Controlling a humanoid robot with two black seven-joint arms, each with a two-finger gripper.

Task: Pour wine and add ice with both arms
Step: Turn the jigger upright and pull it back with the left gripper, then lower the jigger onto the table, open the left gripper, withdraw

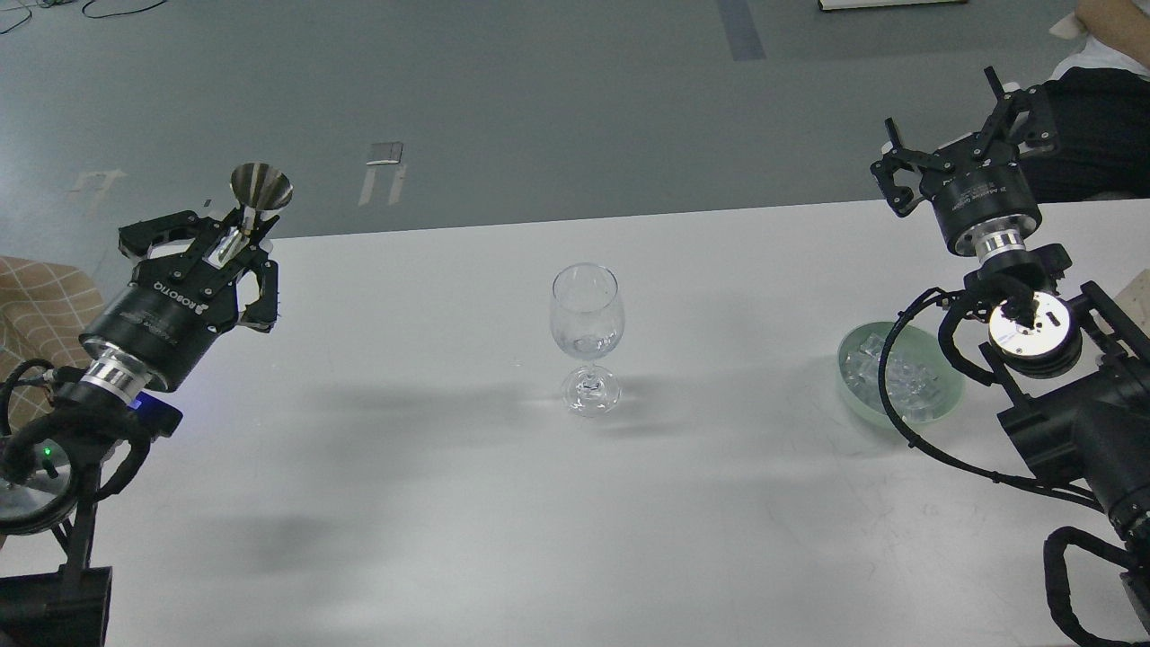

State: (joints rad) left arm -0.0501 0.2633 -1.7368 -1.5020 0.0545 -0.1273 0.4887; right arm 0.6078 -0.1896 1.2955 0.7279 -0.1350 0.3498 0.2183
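A clear, empty wine glass point(586, 334) stands upright in the middle of the white table point(431, 503). My left gripper point(232, 244), at the far left edge, is shut on a small steel cone-shaped measuring cup point(260, 187) and holds it upright above the table. My right gripper point(950, 126) is open and empty, raised above the table's far right edge. Below it a pale green bowl point(849, 358) holds several clear ice cubes point(898, 376). A looped black cable of the right arm crosses the bowl's near side.
The table's far edge runs just behind both grippers, with grey floor beyond. A seated person in dark clothes point(1101, 135) is at the far right behind my right gripper. A checked cushion point(40, 305) sits off the table's left side.
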